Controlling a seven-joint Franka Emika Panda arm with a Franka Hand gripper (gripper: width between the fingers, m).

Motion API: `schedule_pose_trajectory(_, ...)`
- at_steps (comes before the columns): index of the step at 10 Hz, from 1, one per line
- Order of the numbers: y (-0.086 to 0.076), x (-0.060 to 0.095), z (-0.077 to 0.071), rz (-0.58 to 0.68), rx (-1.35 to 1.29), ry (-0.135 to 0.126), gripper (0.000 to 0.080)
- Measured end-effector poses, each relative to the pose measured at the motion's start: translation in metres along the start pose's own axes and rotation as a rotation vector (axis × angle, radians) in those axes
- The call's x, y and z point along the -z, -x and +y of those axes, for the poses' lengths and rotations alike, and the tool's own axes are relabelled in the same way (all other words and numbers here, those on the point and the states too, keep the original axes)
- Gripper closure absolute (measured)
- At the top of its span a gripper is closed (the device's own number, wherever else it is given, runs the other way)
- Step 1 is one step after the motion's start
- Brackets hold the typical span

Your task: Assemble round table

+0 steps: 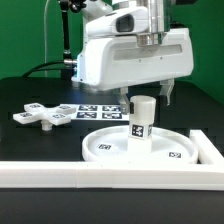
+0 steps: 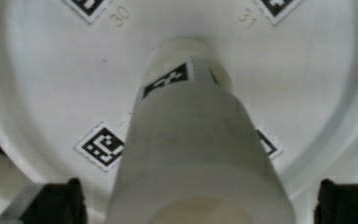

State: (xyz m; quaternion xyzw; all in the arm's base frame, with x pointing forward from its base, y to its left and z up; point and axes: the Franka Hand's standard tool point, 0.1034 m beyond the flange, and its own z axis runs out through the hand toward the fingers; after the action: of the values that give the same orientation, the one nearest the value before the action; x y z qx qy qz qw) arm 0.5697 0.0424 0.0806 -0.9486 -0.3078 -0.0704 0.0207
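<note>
The white round disc (image 1: 176, 141) lies flat on the black table, its rim up and tags on its face. The short thick leg (image 1: 141, 120) stands upright at the disc's centre with a tag on its side. My gripper (image 1: 150, 98) is open just above and around the leg's top. In the wrist view the leg (image 2: 194, 130) runs between my two black fingertips (image 2: 55, 205), with a gap on each side, and the disc (image 2: 51, 90) lies beneath. The flat cross-shaped base piece (image 1: 45, 116) lies on the table at the exterior view's left, away from the gripper.
The marker board (image 1: 96, 110) lies flat behind the disc. The long white border wall (image 1: 100, 172) runs along the front and turns up the exterior view's right side (image 1: 212, 150). Cables hang behind the arm.
</note>
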Motion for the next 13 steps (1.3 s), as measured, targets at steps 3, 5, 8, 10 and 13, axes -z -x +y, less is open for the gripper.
schedule_pose_trajectory(3,-0.0004,0.0000,-0.0003,-0.016,0.235,0.017,0.0151)
schedule_pose_trajectory(5,0.0008,0.0001,0.0017,-0.020,0.366,0.019,0.0151)
schedule_pose_trajectory(8,-0.0005,-0.0028,0.0000,-0.056,0.676,0.046,0.0151)
schedule_pose_trajectory(10,-0.0031,-0.0036,-0.0029,-0.082,0.865,0.065,0.0151)
schedule_pose_trajectory(13,-0.0021,-0.0069,-0.0045,-0.117,1.074,0.071,0.0151)
